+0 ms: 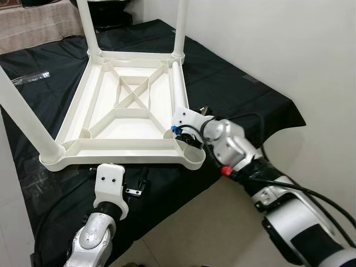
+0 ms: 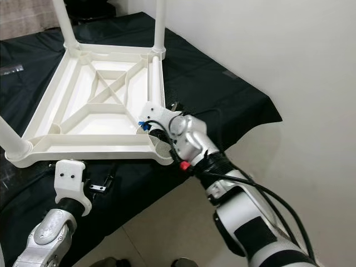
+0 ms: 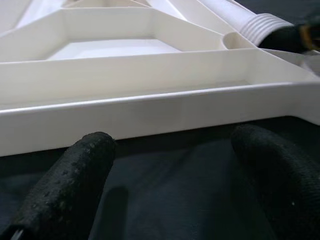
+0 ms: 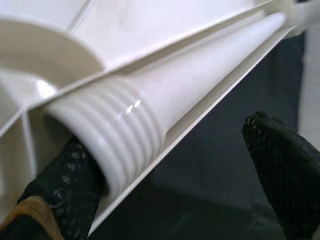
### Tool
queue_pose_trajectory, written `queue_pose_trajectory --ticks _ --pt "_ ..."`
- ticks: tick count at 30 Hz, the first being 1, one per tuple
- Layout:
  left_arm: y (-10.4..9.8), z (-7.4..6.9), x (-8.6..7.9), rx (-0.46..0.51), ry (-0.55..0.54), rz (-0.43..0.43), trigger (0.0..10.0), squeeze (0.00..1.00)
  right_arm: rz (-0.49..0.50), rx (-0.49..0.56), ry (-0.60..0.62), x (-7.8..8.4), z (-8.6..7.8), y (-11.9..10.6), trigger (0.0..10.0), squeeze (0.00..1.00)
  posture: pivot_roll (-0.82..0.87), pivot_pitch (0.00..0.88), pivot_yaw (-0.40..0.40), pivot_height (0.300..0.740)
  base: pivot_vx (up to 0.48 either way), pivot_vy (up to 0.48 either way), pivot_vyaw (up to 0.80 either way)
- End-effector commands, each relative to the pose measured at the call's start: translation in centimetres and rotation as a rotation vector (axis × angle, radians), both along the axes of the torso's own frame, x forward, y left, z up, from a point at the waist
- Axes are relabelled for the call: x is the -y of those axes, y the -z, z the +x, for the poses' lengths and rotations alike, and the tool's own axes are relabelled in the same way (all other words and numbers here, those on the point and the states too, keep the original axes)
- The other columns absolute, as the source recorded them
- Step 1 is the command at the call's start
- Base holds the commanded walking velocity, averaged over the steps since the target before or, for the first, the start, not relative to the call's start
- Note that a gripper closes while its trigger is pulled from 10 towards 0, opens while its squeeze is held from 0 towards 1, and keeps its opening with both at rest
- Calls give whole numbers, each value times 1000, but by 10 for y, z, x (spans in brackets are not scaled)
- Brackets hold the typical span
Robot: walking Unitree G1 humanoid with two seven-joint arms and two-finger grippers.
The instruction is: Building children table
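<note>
A white plastic children's table lies upside down on a black cloth. Three legs stand screwed in: near left, far left and far right. A loose leg lies inside the table along its right rim, with its threaded end at the near right corner. My right gripper is open at that corner. One finger touches the threaded end and the other stays outside the rim. My left gripper is open, low over the cloth, facing the table's front rim.
A white wall runs close along the right. Beige floor tiles lie beyond the cloth's near edge. A clear plastic bag lies on the cloth at far left. Brown furniture stands behind.
</note>
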State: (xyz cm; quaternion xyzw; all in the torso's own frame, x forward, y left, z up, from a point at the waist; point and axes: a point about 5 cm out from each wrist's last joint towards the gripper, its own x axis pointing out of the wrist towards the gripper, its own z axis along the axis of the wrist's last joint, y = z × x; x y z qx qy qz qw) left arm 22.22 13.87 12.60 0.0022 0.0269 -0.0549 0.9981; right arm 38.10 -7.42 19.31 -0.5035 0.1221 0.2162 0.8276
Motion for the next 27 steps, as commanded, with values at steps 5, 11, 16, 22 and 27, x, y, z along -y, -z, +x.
queue_pose_trajectory --ticks 5,11,16,22,27 --pt "-2 -4 5 -8 -9 -15 10000 0 -53 99 8 -8 -3 10 0 0 -73 158 -123 740 0 0 0" --pt "-4 -8 7 -5 -18 -33 10000 0 -63 209 18 -19 -9 19 0 0 -71 167 -133 740 0 0 0" --pt "-5 -9 9 -6 -20 -39 10000 0 -61 265 36 -14 -9 20 0 0 -69 171 -136 740 0 0 0" --pt "-4 -10 9 -8 -23 -42 10000 0 -43 331 77 -1 -8 16 0 0 -68 165 -137 740 0 0 0" --pt "-2 -6 7 -9 -23 -38 10000 0 21 403 106 9 -7 7 0 0 -68 140 -128 740 0 0 0"
